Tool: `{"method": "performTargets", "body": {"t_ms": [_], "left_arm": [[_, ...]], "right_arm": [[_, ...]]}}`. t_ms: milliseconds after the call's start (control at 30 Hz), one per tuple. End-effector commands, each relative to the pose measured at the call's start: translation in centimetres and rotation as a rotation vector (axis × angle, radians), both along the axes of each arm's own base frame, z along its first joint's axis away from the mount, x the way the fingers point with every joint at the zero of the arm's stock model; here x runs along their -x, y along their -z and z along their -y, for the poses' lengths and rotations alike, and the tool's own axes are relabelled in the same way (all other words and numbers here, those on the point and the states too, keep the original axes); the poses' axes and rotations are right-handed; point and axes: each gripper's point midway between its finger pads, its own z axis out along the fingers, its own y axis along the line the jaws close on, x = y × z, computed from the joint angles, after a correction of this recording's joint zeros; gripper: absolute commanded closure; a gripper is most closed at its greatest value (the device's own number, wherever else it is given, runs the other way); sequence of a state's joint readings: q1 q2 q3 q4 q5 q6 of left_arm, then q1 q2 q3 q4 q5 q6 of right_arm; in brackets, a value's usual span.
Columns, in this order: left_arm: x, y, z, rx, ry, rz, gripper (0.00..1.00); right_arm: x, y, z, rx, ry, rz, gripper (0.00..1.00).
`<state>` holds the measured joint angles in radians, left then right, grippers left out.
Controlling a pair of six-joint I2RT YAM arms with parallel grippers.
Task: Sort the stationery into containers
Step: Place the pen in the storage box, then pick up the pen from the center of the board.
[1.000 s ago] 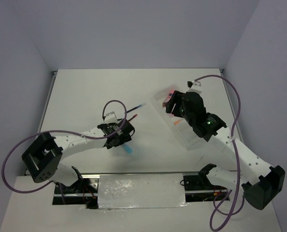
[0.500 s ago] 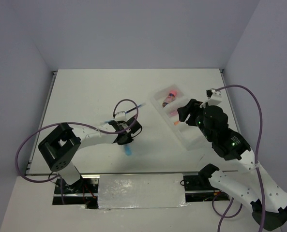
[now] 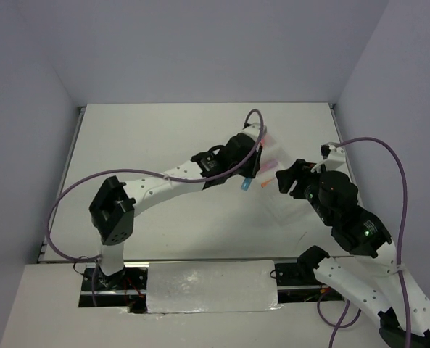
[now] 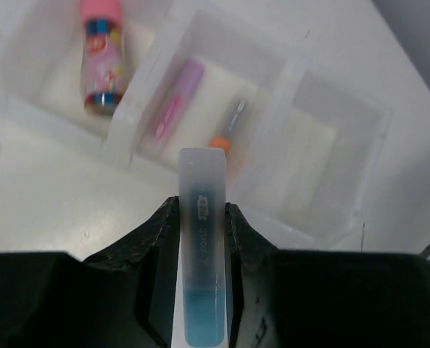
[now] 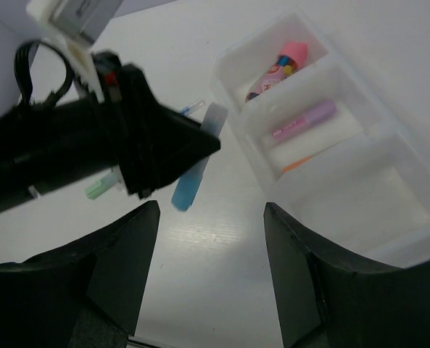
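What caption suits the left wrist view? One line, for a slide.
Left gripper, shut on a blue stick, points it toward the tray's middle compartment.

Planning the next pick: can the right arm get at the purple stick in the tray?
Probably yes: the right pincer is open by the tray, the purple stick lies uncovered, though the left pincer with its blue stick hovers close.

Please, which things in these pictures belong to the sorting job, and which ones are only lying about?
Of the job: blue stick in the left fingers; white three-compartment tray; pink cylinder, purple stick and orange stick inside it; green stick on the table.
Only lying about: purple cables; silver sheet at the near edge.
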<state>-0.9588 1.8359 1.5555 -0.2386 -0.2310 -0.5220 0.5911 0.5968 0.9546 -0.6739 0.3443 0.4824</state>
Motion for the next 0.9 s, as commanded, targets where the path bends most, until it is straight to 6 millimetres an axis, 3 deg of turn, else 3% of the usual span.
{"method": "performTargets", "body": {"t_ms": [0,33,67,100,133,167,200,333,467,567,600,700,733,767,800,867], "left_arm": [[-3.3,-3.7,3.3,-0.037,0.16,0.209,0.99],[-4.1,-2.3,4.3,-0.065,0.194,0.211,0.98],[-4.9,-2.7,4.8,-0.058,0.199,0.226,0.94],[-5.7,-4.8,6.0,-0.025,0.23,0.27,0.93],[-6.3,-3.3,6.8,-0.039,0.251,0.265,0.93],[-7.4,-3.6,7.6,-0.029,0.253,0.295,0.91],[-7.7,-4.5,7.6,-0.017,0.248,0.308,0.9],[-9.9,-3.0,8.8,0.024,0.253,0.334,0.77],[-11.1,-2.2,9.2,0.104,0.291,0.302,0.4],[-11.3,-2.8,9.1,0.132,0.29,0.298,0.22],[-11.1,-4.0,8.9,0.15,0.283,0.303,0.18],[-11.1,-6.8,6.5,0.147,0.204,0.331,0.11],[-11.0,-5.5,4.9,0.104,0.159,0.311,0.01],[-10.9,-5.5,3.4,0.073,0.114,0.305,0.01],[-11.2,-8.4,0.3,0.055,-0.009,0.345,0.01],[-10.2,-5.5,-4.6,-0.06,-0.121,0.279,0.01]], "right_arm": [[1.1,-1.2,0.7,0.018,-0.016,0.028,0.32],[1.2,-1.3,0.8,0.024,-0.016,0.029,0.32],[1.5,-1.3,1.1,0.029,-0.016,0.028,0.32],[1.6,-1.5,1.3,0.036,-0.01,0.031,0.32],[1.7,-1.6,1.5,0.04,-0.01,0.032,0.32],[2.0,-1.8,1.7,0.049,-0.011,0.038,0.32],[2.1,-1.8,1.9,0.053,-0.006,0.04,0.32],[2.8,-2.1,2.6,0.063,-0.005,0.044,0.32],[3.2,-2.6,2.8,0.059,-0.013,0.064,0.32],[3.2,-2.7,2.9,0.073,-0.008,0.063,0.32],[3.0,-2.6,2.9,0.08,-0.009,0.057,0.32],[2.8,-2.3,2.5,0.082,-0.018,0.05,0.32],[2.7,-2.0,2.2,0.077,-0.026,0.044,0.32],[2.7,-1.8,2.0,0.074,-0.033,0.042,0.32],[2.6,-1.7,1.8,0.071,-0.043,0.043,0.32],[2.7,-1.2,1.1,0.06,-0.078,0.04,0.32]]}}
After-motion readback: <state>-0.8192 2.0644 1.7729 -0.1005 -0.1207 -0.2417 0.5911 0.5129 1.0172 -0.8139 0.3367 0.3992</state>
